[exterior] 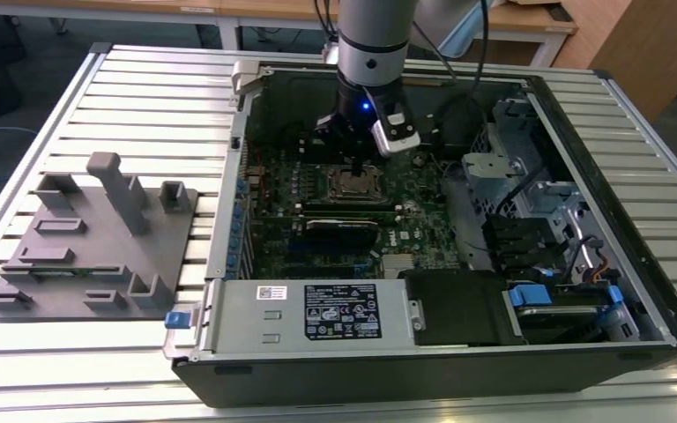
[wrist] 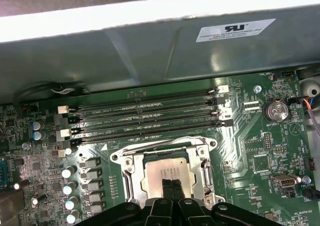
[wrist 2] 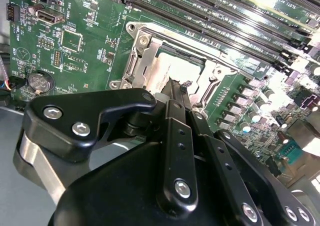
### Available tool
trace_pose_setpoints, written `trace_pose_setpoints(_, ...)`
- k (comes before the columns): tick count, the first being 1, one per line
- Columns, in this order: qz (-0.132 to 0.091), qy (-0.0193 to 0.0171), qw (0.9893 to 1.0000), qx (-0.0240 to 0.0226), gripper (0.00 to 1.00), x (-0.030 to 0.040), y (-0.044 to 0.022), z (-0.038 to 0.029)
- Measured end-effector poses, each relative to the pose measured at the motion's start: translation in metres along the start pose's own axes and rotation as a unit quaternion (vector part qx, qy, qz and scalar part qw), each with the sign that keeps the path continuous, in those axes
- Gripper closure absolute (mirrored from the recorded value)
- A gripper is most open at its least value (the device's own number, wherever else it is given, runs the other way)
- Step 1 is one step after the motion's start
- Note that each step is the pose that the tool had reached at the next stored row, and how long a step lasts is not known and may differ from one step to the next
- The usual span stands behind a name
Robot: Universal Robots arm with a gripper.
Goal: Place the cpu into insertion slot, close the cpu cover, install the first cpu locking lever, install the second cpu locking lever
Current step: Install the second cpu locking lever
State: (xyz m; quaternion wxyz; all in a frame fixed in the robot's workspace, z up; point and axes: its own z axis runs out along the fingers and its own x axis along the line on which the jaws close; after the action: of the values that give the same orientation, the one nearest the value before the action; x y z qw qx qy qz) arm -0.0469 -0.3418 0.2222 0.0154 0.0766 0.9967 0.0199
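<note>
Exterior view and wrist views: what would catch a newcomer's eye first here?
An open computer case lies on a slatted table, with the robot arm reaching down into it. The pincer is shut, its tip at the cpu seated in the insertion slot on the green board. In the exterior view, a grey fixture block sits to the case's left.
</note>
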Motion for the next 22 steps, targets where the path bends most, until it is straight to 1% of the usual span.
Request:
trace_pose_setpoints(9,0.0,-0.0001,1.0,-0.0003,0.9,-0.0002,0.0003,-0.0052)
trace_pose_setpoints(11,0.0,-0.0002,1.0,-0.0004,0.9,-0.0002,0.0003,-0.0051)
trace_pose_setpoints(13,0.0,-0.0001,1.0,-0.0003,0.9,-0.0006,-0.0024,-0.0055)
trace_pose_setpoints(22,0.0,-0.0001,1.0,-0.0003,0.9,-0.0008,-0.0038,-0.0056)
